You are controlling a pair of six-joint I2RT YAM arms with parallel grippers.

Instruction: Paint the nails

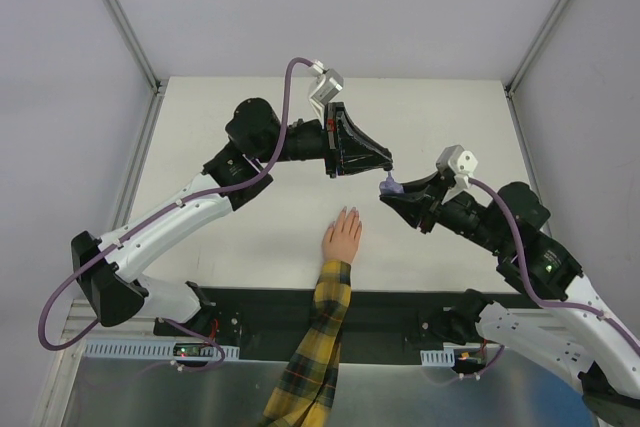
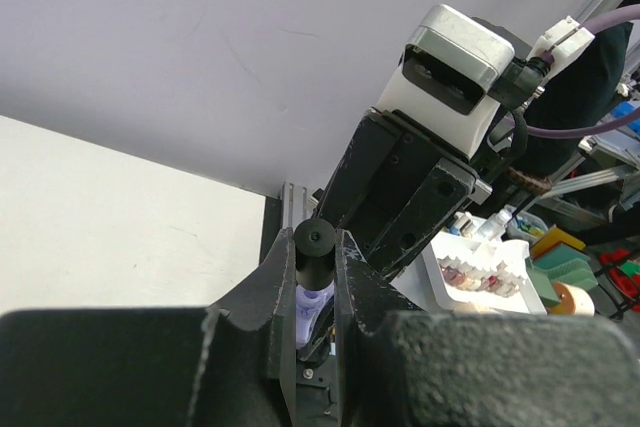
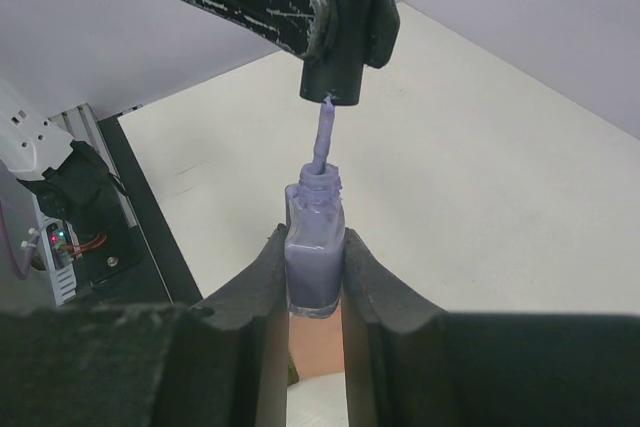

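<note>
nails (image 1: 347, 213) way too tiny from the top camera to tell if painted; plaid sleeve (image 1: 312, 357) runs off the bottom edge; from the right wrist the hand (image 3: 312, 345) is just a peach sliver under the purple bottle (image 3: 315, 247)

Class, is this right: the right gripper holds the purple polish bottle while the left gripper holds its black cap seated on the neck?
No: the black cap is lifted above the purple polish bottle, only its brush reaching the neck (right wrist view).
</note>
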